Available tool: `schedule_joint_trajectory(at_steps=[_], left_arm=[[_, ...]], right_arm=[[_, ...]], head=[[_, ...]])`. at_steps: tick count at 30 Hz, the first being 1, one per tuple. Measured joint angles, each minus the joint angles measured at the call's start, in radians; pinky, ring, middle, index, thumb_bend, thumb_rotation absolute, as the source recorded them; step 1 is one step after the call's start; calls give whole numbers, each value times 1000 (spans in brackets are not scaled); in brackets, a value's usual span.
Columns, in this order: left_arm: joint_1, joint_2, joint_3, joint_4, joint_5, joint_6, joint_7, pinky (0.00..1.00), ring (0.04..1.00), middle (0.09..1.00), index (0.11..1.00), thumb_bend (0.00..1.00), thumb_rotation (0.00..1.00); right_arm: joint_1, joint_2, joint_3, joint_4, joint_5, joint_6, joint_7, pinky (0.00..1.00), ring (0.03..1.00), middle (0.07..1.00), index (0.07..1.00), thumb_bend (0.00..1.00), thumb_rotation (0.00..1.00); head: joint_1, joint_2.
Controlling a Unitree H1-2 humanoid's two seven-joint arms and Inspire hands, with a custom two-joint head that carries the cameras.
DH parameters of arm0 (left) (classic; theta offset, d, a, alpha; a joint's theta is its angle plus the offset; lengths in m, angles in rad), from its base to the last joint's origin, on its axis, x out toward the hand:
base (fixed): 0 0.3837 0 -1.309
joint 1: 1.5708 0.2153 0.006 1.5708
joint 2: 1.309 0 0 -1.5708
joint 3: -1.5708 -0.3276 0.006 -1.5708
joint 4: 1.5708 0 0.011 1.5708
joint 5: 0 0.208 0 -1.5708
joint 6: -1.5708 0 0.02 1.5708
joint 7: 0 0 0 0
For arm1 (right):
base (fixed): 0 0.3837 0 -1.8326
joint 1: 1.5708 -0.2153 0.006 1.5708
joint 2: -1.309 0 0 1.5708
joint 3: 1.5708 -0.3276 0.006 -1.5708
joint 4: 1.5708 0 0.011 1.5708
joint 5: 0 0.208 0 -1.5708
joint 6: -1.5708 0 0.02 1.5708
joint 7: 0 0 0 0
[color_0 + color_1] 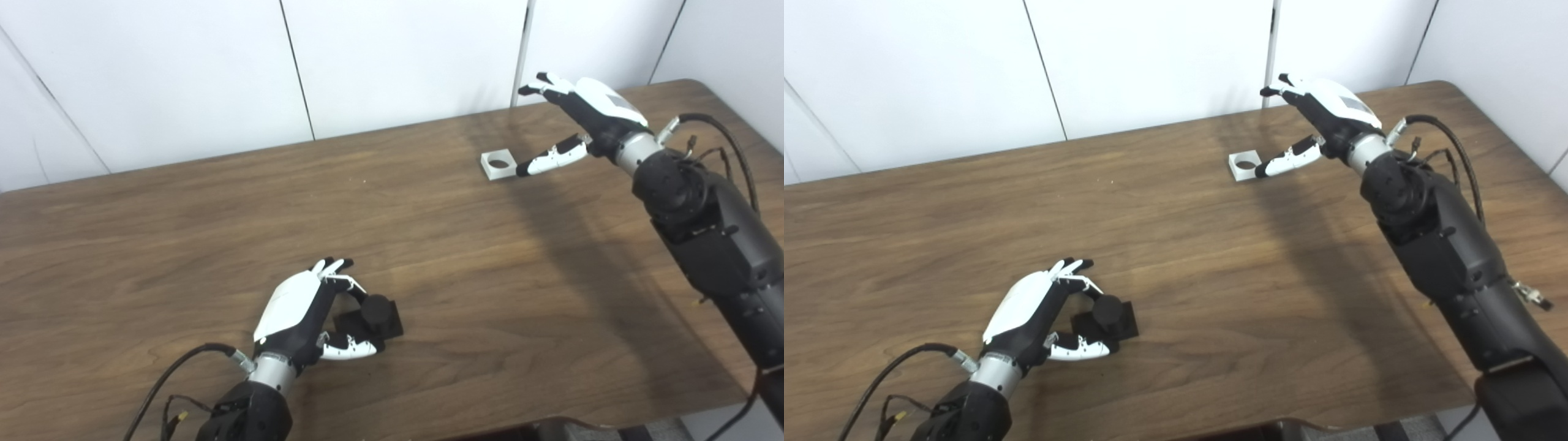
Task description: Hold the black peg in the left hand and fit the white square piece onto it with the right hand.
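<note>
hovering right hand [576,125] spread beside white square piece [499,164].

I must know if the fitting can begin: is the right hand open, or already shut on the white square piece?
Open. The right hand has fingers and thumb spread above the white square piece, which lies flat on the table.

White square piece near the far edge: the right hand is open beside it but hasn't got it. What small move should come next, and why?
Probably lower the right hand a little and close fingers and thumb on the white square piece. The piece lies flat on the table, the thumb tip already at its near side, fingers spread above. The left hand is already at the black peg, which appears gripped.
</note>
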Motion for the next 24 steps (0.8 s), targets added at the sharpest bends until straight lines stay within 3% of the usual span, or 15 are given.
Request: schedule_joint_trajectory(at_steps=[7, 24], left_arm=[[1, -1, -2, 0, 3, 1, 0, 996, 1000, 943, 498, 495, 78], [2, -6, -5, 2, 2, 0, 8, 996, 1000, 938, 497, 496, 78]], right_arm=[[-60, -12, 34, 27, -41, -15, 43, 1000, 1000, 970, 775, 852, 224], [-186, -9, 136, 141, -141, -10, 170, 1000, 1000, 993, 756, 890, 221]], head=[[-3, 2], [-9, 3]])
